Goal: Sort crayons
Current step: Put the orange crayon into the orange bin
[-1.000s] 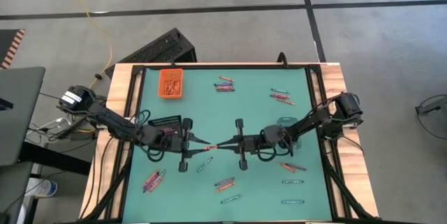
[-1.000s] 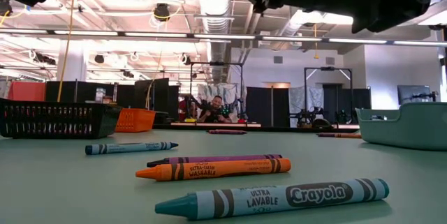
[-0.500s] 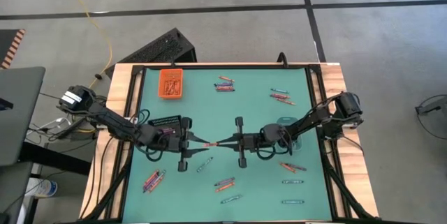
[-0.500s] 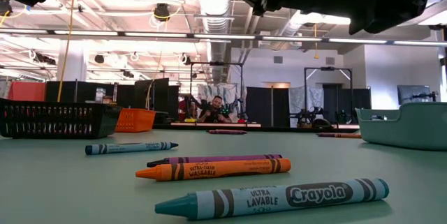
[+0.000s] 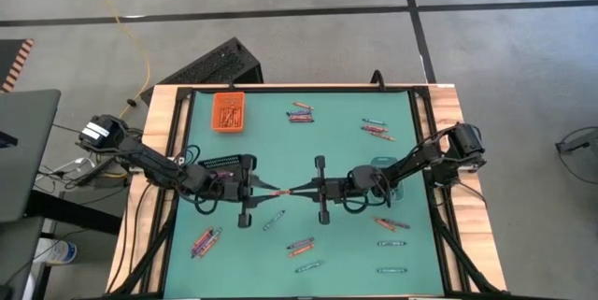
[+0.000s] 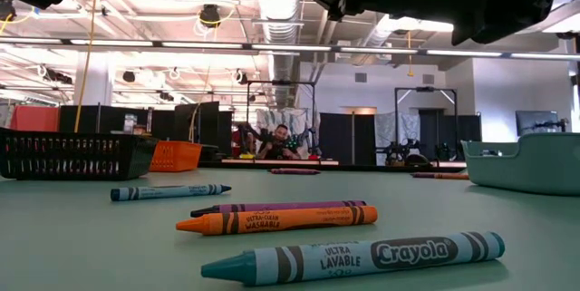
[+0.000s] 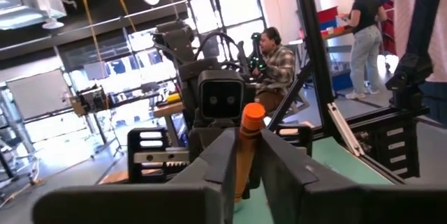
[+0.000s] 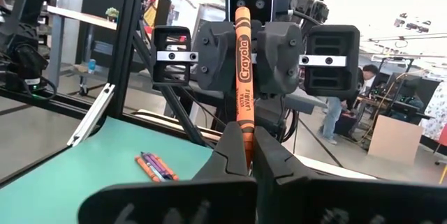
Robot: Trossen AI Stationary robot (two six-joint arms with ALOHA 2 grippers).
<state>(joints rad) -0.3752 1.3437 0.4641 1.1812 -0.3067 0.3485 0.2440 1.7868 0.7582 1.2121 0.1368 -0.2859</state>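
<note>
The right gripper pinches one orange crayon [image 5: 283,193] while the left gripper [image 5: 262,188] closes on it; most crayons [image 5: 301,246] still lie unsorted.

2 dark jointed arms, black cables looped along them; the left gripper [image 5: 264,188] and right gripper [image 5: 304,190] each carry 2 black wedge-shaped fingers.

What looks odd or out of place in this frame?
One orange crayon is pinched at one end by the right claw while the left claw closes on the other, in mid-air above the table. Loose crayons lie scattered on the mat, as expected; nothing looks spilled or damaged.
</note>
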